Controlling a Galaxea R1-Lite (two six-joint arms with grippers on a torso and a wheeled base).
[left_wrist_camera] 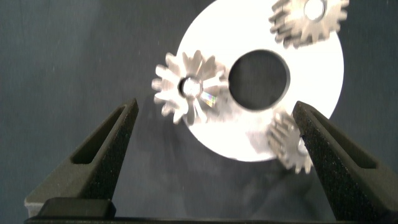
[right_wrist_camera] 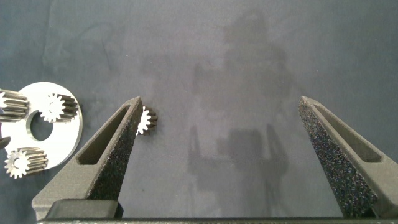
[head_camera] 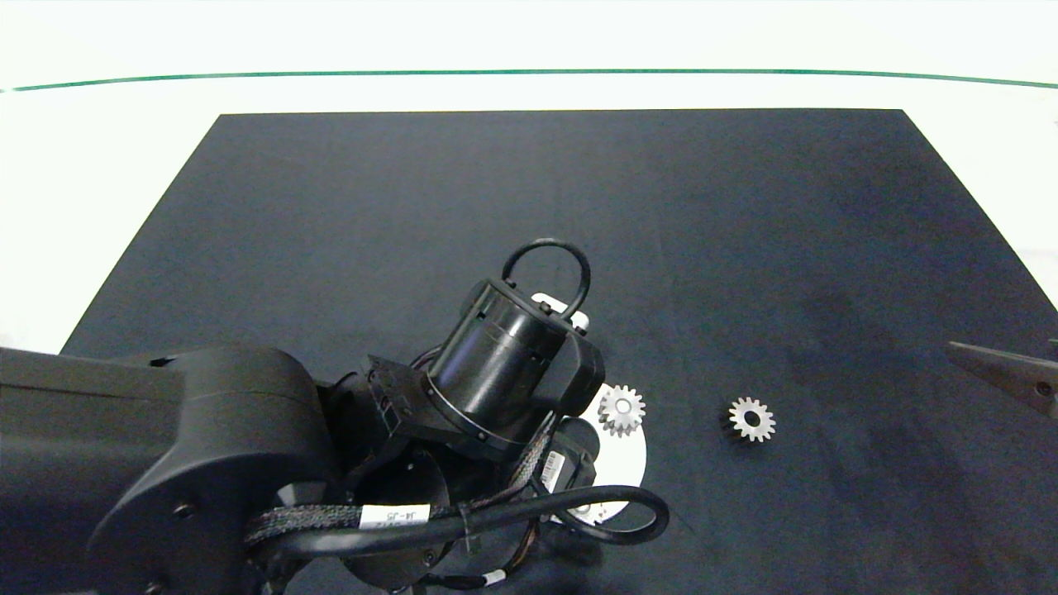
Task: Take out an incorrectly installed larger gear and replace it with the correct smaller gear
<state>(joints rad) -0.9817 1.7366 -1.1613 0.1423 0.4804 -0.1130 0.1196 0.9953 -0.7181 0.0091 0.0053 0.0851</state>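
Note:
The larger gear [left_wrist_camera: 189, 87] stands on a peg at the rim of a white disc [left_wrist_camera: 311, 81], overhanging its edge. My left gripper [left_wrist_camera: 214, 107] hovers over it, open, with the gear between the fingers and untouched. Two smaller gears [left_wrist_camera: 308, 18] [left_wrist_camera: 291, 146] sit on the same disc. In the head view my left arm hides most of the disc [head_camera: 624, 463], leaving one mounted gear [head_camera: 621, 410] in sight. A loose smaller gear [head_camera: 751, 419] [right_wrist_camera: 148, 120] lies on the mat to the disc's right. My right gripper [right_wrist_camera: 221, 102] hangs open at the mat's right edge.
A dark mat [head_camera: 579, 207] covers the white table. In the head view, one finger of the right gripper [head_camera: 1004, 368] pokes in at the right edge. The right wrist view shows the disc [right_wrist_camera: 62, 134] with all three gears beyond the loose gear.

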